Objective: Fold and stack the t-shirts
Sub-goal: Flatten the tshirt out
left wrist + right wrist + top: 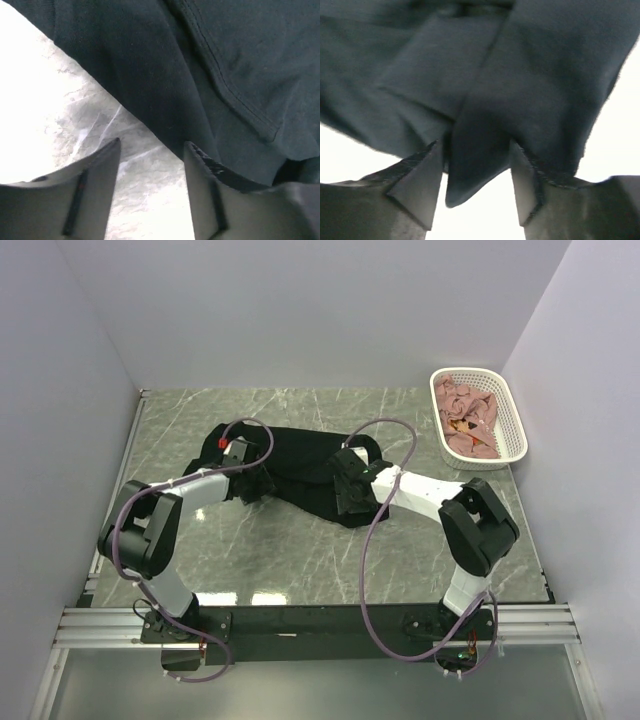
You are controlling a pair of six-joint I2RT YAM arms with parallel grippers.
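The black t-shirt (300,455) lies crumpled in the middle of the marble table. My left gripper (254,484) is at its front edge. In the left wrist view it (152,142) is open over bare marble, with the shirt's edge (210,75) just past the fingertips and touching the right one. My right gripper (350,494) is on the shirt's right part. In the right wrist view it (476,145) is open, and a loose corner of black cloth (520,75) hangs between the fingers, unpinched. Pink t-shirts (470,418) lie bunched in the basket.
A white lattice basket (515,410) stands at the back right corner, against the right wall. White walls enclose the table on the left, back and right. Marble shows in front of the shirt, between the two arm bases.
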